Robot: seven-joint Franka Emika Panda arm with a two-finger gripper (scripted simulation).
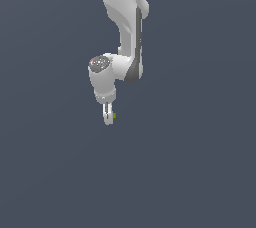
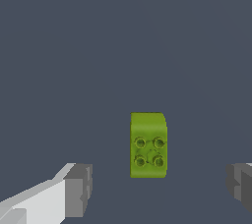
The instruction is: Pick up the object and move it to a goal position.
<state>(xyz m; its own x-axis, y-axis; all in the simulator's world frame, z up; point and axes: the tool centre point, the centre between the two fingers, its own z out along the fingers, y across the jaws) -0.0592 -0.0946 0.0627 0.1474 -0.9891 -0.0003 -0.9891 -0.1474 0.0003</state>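
Our gripper (image 1: 108, 117) hangs at the end of the white arm (image 1: 126, 22) with its fingers pointing down, and in the wrist view we see them spread wide: one grey pad (image 2: 78, 190) on one side, the other (image 2: 239, 186) far across, with nothing pinched between them. The object (image 2: 148, 145), a small yellow-green block with four round studs on its face, lies beyond the fingertips, not yet in the gap between the two pads, nearer the first than the second, and touches neither. In the exterior view we catch it only as a speck of green (image 1: 114, 116) just beside the fingertips, so close that we cannot tell from there whether it sits level with them or a little below.

By our reading, the approach is not yet done: the fingers are still short of the block, but are lined up on its two long sides. What is left is nearly everything that counts. We have yet to reach it, close on it, lift it, and carry it to the goal. No goal marker shows in either view, so we cannot say which way that carry would run. The dark grey ground (image 1: 200, 172) around the block is otherwise featureless.
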